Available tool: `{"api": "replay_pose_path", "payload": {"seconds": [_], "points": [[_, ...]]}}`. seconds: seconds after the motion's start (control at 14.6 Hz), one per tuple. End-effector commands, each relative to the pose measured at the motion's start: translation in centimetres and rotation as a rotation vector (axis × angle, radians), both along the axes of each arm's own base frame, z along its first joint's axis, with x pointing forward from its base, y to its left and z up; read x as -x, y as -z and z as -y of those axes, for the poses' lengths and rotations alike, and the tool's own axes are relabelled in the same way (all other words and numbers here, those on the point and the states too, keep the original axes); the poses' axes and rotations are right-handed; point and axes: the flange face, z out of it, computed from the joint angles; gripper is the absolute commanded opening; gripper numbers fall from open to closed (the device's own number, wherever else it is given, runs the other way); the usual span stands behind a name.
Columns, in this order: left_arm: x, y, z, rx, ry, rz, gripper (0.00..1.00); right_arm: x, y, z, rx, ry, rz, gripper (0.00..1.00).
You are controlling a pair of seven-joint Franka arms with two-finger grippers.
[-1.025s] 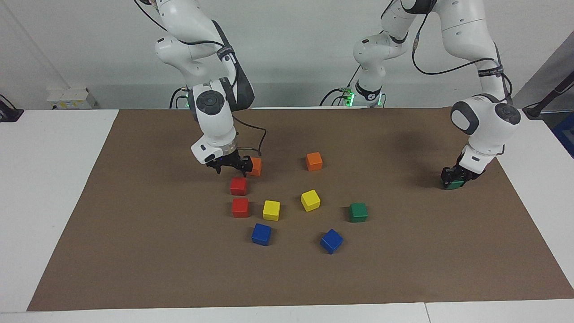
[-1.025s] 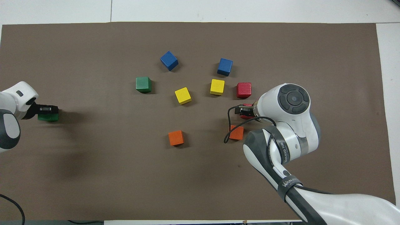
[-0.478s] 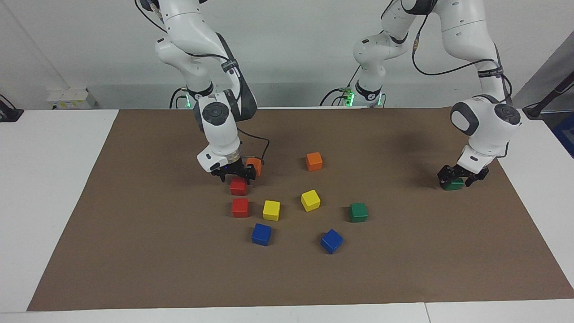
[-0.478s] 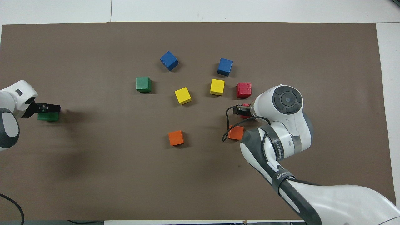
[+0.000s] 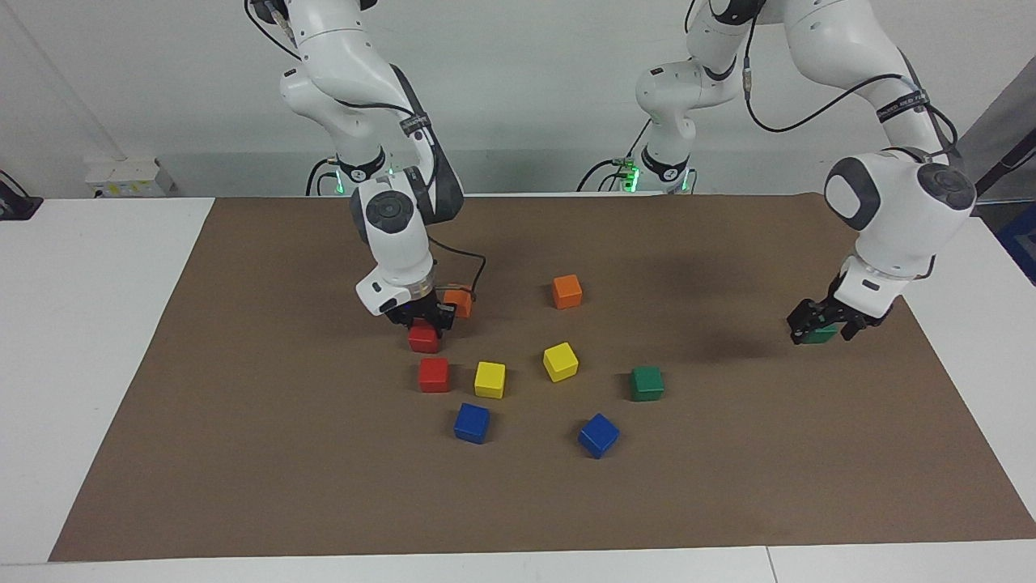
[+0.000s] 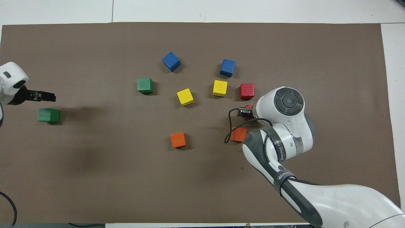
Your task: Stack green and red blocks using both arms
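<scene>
**Ana:** Jaws first: the right gripper (image 5: 422,317) is clamped on a red block (image 5: 424,338) sitting on the tabletop (image 5: 243,421). The left gripper (image 5: 825,321) hangs with its jaws apart well above and to one side of a green block (image 6: 48,115), not touching it.

**Ben:** How will they handle?

**Ana:** Likely light, rigid cubes, glossy, so maybe slippery. Grip two opposite flat faces, mid-height, squarely.

**Ben:** And the rest?

**Ana:** The second red block (image 5: 434,375) lies just past the right jaws, away from the robots; the other green block (image 5: 647,383) rests between the two grippers. An orange block (image 5: 459,303) sits close beside the right jaws. The matte brown mat (image 5: 728,486) should give friction.
</scene>
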Motion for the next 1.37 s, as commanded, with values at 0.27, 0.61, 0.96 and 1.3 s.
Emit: {"api": "replay_pose_path", "payload": {"seconds": [0.27,0.61,0.96,1.3], "points": [[-3.4,2.2,14.7,0.039,-0.149,-0.001,1.00,-5.9,-9.0,15.7,-0.012,-0.237,0.045,0.08],[-3.3,4.9,19.2,0.047,-0.072,0.035,1.00,-5.8,-6.5,20.9,0.003,-0.279,0.109,0.08],[-2.1,7.6,21.1,0.023,0.009,0.047,1.00,-5.1,-3.9,22.8,0.006,-0.296,0.098,0.08],[-0.2,10.4,22.5,0.019,0.071,0.036,1.00,-3.4,-1.9,24.1,-0.002,-0.278,0.056,0.10]]}}
